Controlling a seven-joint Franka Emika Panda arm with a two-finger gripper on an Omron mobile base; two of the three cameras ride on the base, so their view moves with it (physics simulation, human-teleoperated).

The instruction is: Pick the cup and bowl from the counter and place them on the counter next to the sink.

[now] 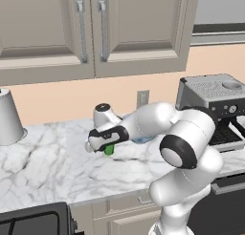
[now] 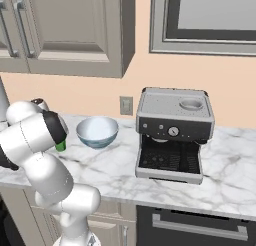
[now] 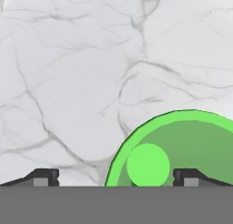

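White canister (image 1: pixel 9 118): stands at the far left of the table (image 1: pixel 48 167), well apart from the work; little risk of a knock from here.
End effector (image 1: pixel 95 145): points down over the marble, jaws spread wide and released, the cup's wall between them in the hand view.
Cup (image 1: pixel 109 150): small green tumbler, upright on the table just under the end effector; in the hand view its open mouth (image 3: pixel 182 150) sits off to the right, with one fingertip (image 3: pixel 191 176) over its inside and the other (image 3: pixel 43 176) over bare marble.
Risk, off-centre descent: as I judge it, a straight drop from here puts one finger inside the cup and one outside, or lands on the rim; either could tip the light tumbler or push it along the marble.
Bowl (image 2: pixel 97 131): pale blue, upright on the table just beside the cup, between it and the espresso machine (image 2: pixel 172 135).
Risk, bowl: a tipped or sliding cup, or a wide swing of the arm's forearm, could strike the bowl.
Espresso machine: to the right, near the bowl; a carry path toward that side has to clear it.
Sink: I cannot tell where it lies from here.
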